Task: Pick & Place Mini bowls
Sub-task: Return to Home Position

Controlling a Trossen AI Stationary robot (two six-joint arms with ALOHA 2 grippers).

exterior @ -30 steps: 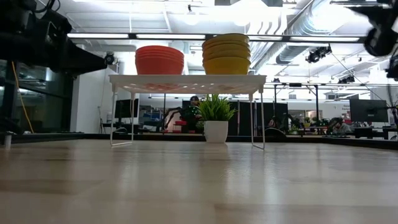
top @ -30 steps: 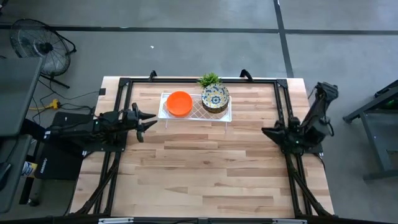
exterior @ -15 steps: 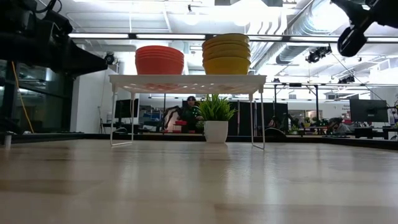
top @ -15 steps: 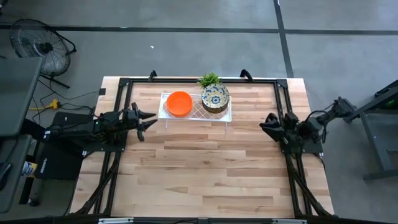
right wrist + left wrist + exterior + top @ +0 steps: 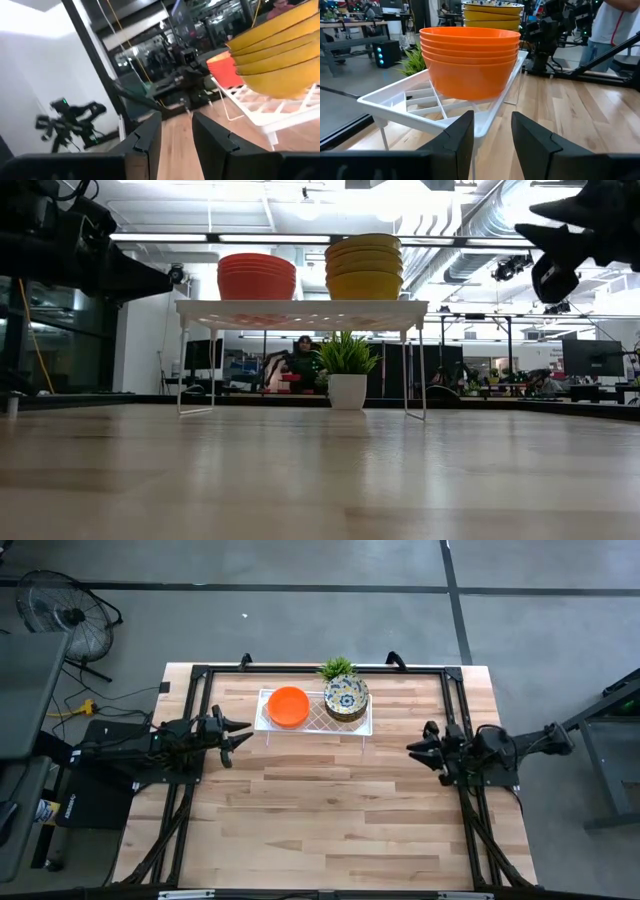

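Observation:
A stack of plain orange mini bowls and a stack of floral-patterned mini bowls, yellow outside, stand side by side on a white lattice tray. The tray stands on thin legs near the table's far edge. My left gripper is open at the table's left, pointing level at the orange stack. My right gripper is open at the table's right, pointing left toward the tray. Neither has anything between its fingers.
A small green potted plant stands behind the tray at the far edge. A black frame runs along the table's far, left and right sides. Bare wood fills the middle and near half. A person sits in the room beyond.
My right arm has folded down and swung round: its gripper has gone toward the table's left, dropped lower and rolled, and now points level at the tray. The bowls, the tray and my left arm have kept still.

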